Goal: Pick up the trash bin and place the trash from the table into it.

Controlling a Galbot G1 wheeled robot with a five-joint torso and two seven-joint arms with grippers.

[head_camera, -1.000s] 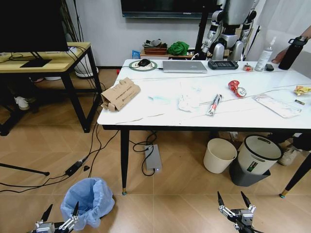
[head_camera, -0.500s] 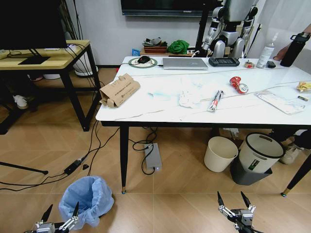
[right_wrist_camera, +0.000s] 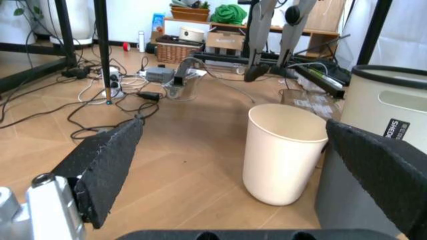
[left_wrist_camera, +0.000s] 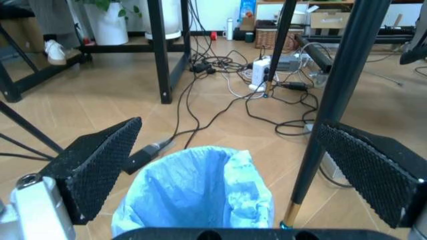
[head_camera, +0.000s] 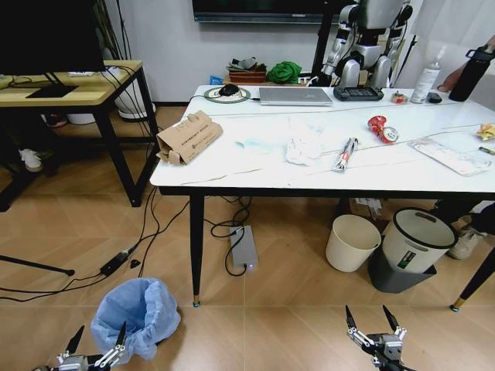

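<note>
The trash bin (head_camera: 135, 317), lined with a crinkled light-blue bag, stands on the floor by the table's front left leg; it also lies just ahead between the fingers in the left wrist view as the trash bin (left_wrist_camera: 200, 192). My left gripper (head_camera: 97, 340) hangs open just in front of it, not touching. My right gripper (head_camera: 371, 319) is open low over the floor on the right. On the white table (head_camera: 232, 174) lies trash: torn brown cardboard (head_camera: 188, 137), white tissue (head_camera: 303, 148), a wrapper (head_camera: 344, 154), a crushed red can (head_camera: 380, 127), a clear plastic sheet (head_camera: 452, 157).
A cream round bin (head_camera: 352, 242) (right_wrist_camera: 283, 150) and a grey bin with white rim (head_camera: 408, 251) stand under the table's right part. Cables and a power strip (head_camera: 244, 247) lie on the floor. A wooden desk (head_camera: 69, 93) stands at left. A laptop (head_camera: 294, 96) sits at the table's far edge.
The whole head view has shifted slightly: the table sits a little higher and further left, so the camera moved. Both grippers keep their pose and stay open.
</note>
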